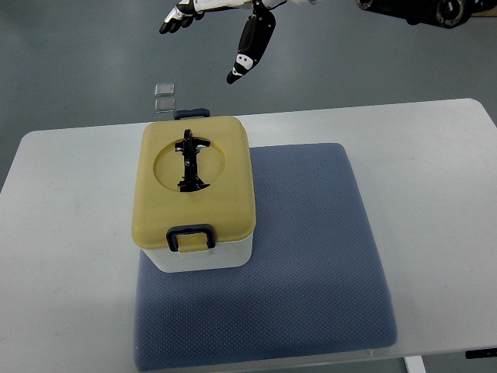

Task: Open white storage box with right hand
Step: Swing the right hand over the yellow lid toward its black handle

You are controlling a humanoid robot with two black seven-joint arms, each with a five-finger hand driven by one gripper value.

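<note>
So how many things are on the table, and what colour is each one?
White storage box with yellow lid: 1
Blue-grey mat: 1
Total on the white table: 2
The robot hand hangs beyond the table's far edge, touching nothing.

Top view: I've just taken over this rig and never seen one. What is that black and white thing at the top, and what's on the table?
This single camera looks steeply down from the side opposite the robot. The black and white thing is a robot hand hovering past the table's far edge, fingers relaxed, holding nothing; which arm it belongs to is not visible. On the white table lies a blue mat. On its left part stands the white storage box, its yellow lid closed, dark latch at the front, black handle on top.
</note>
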